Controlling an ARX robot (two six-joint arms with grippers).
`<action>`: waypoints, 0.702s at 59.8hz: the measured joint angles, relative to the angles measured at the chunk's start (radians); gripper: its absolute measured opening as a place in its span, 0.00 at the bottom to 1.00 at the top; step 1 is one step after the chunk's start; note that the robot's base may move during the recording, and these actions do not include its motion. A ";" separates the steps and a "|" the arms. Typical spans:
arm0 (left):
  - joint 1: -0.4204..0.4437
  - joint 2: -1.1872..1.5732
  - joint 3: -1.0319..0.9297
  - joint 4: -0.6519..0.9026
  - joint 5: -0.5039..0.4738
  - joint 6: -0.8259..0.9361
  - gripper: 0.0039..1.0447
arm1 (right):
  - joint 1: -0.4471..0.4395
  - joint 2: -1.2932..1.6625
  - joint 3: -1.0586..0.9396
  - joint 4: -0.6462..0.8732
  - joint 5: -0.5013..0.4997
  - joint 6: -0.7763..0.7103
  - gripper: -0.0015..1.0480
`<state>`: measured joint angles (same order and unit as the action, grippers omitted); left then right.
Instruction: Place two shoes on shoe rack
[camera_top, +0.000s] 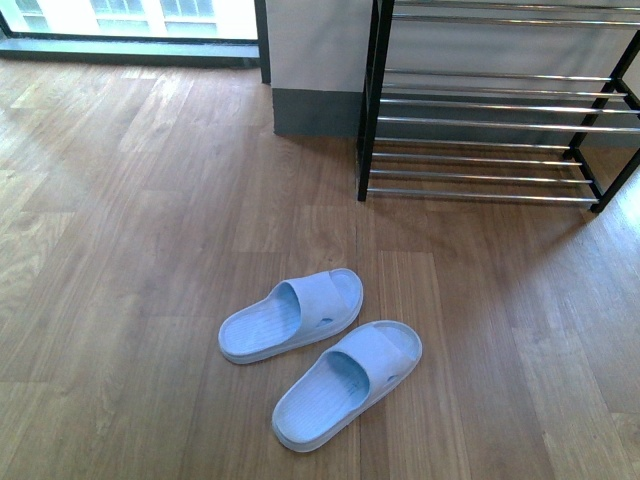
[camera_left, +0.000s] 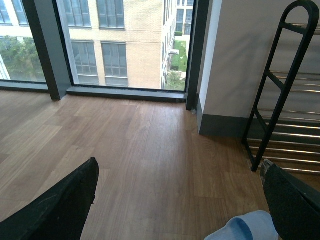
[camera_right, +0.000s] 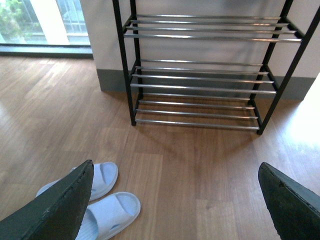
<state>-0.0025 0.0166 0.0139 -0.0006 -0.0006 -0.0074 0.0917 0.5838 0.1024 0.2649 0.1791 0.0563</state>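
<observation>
Jaws spread on left gripper (camera_left: 179, 167) and right gripper (camera_right: 176, 167), slides (camera_right: 112, 211) part-hidden, rack (camera_right: 200, 88) top cropped

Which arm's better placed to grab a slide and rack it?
Right, likely. The right gripper is open with both slides and the rack in its wrist view; the left wrist view catches only one slide's edge.
</observation>
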 joint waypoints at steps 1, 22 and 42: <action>0.000 0.000 0.000 0.000 0.000 0.000 0.91 | 0.003 0.064 0.009 0.042 0.004 0.005 0.91; 0.000 0.000 0.000 0.000 0.000 0.000 0.91 | 0.179 1.351 0.350 0.454 0.035 0.141 0.91; 0.000 0.000 0.000 0.000 0.000 0.000 0.91 | 0.256 1.917 0.745 0.328 0.019 0.296 0.91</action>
<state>-0.0025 0.0166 0.0139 -0.0006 -0.0006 -0.0074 0.3481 2.5011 0.8471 0.5930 0.1982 0.3519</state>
